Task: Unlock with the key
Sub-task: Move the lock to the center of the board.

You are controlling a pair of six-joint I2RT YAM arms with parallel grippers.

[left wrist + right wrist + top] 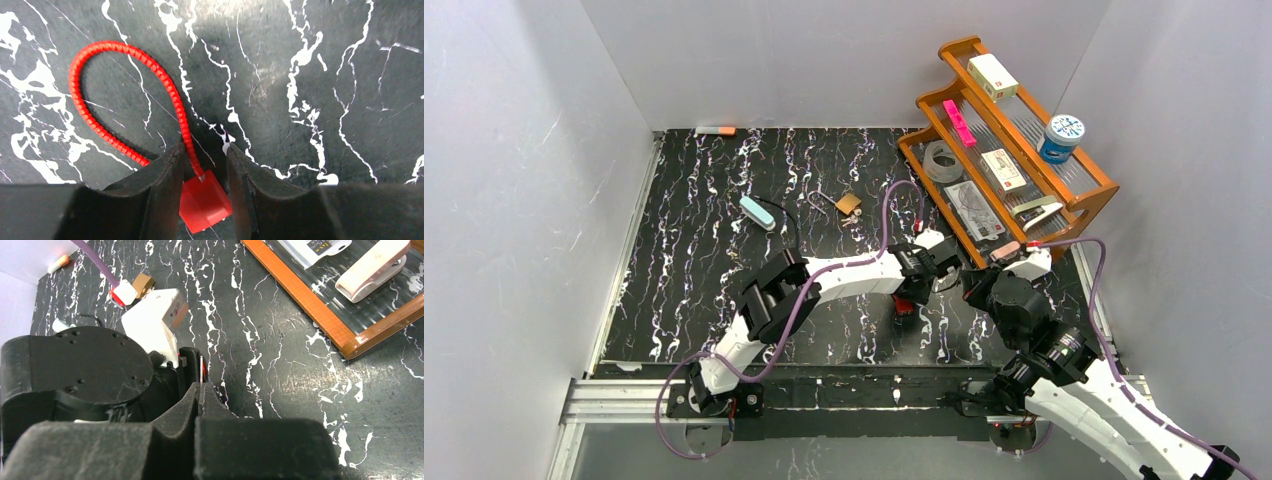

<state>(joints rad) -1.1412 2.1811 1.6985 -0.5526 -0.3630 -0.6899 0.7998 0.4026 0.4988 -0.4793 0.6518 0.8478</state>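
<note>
Lying on the surface (325, 75), the red lock (205, 202) sits between the fingers of your left hand (205, 150). Its cable loop (125, 55) curls out toward 10 o'clock and looks to be fastened, though one end is hidden. The fingers flank the lock closely, but I cannot tell whether they pinch it. Your right hand (200, 390), at 3 o'clock from the lock, is clenched. A thin sliver (202, 371) shows at its tips, possibly the key. By my reading, inserting and turning are both left to do.

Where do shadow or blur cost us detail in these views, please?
Top external: even light, but the red lock sits shadowed under the left arm; left wrist: lock sharp, soft shadow on the table ahead; right wrist: black fingers murky, rack crisp.
</note>
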